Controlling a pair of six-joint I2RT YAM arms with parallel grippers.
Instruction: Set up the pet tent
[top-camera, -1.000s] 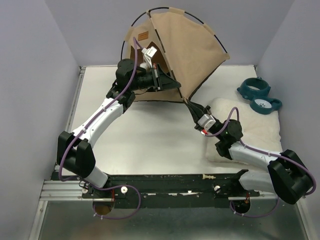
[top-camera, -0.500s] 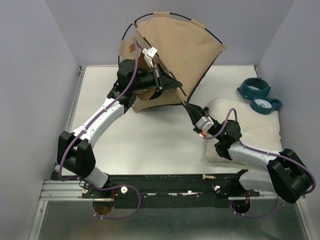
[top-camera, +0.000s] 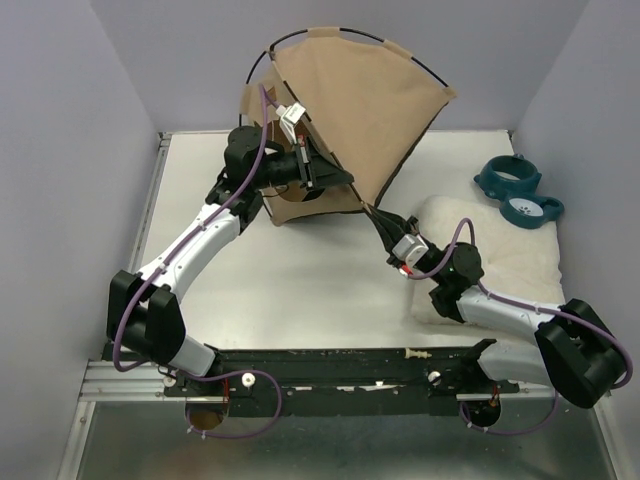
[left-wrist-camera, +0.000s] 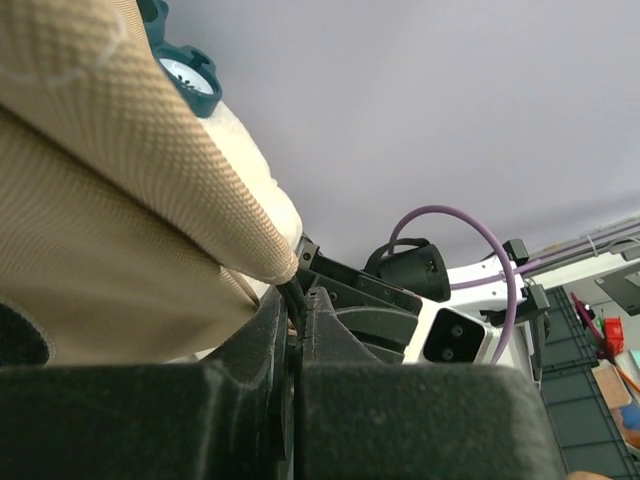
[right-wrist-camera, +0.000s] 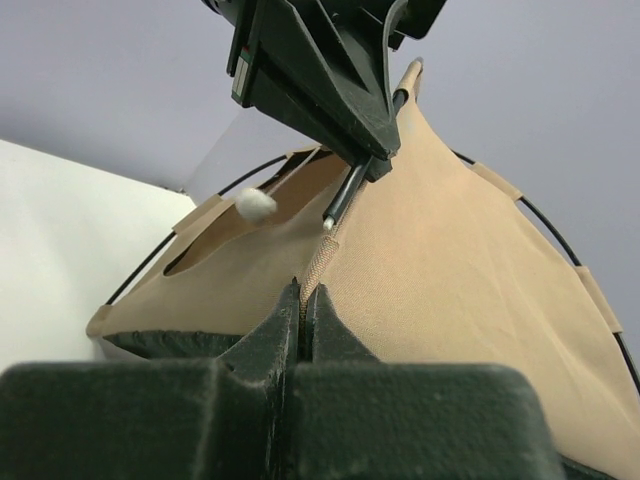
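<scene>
The pet tent (top-camera: 360, 100) stands tilted at the far middle of the table (top-camera: 300, 300), half raised. The left claw (top-camera: 348, 177) is clenched on a thin black pole (right-wrist-camera: 345, 195) near its tip. The right claw (top-camera: 376, 213) is clenched on the pet tent's tan corner fabric. A white cushion (top-camera: 520, 265) lies to the right.

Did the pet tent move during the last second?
Yes. In the top view the right corner of the pet tent has shifted up the picture, away from the teal bowl stand, which stayed put.
</scene>
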